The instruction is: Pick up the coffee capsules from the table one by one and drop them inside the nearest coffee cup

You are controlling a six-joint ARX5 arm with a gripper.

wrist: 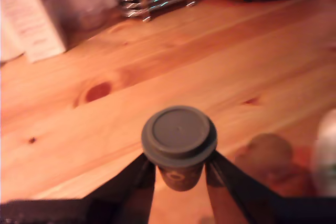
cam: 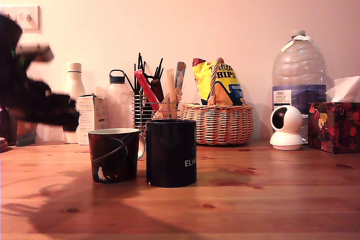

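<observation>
In the wrist view, the gripper [wrist: 180, 174] is closed on a miniature lidded coffee cup [wrist: 179, 139]. Its two dark fingers [wrist: 137, 182] press the miniature cup's body from both sides, just under the wide rimmed lid. The miniature cup stands upright in the lower centre of the frame, raised above the wooden table [wrist: 157, 77]. The lid looks grey-green; the light is too warm to be sure of the colour.

In the exterior view, the arm [cam: 34, 96] is a dark, blurred shape at the left edge of the frame, above the table. The coffee cup [cam: 114, 155] with pale swirling lines stands in the lower centre-left, and a plain black mug [cam: 171, 153] stands just beside it on the exterior view's right. The miniature cup cannot be made out in this view.
</observation>
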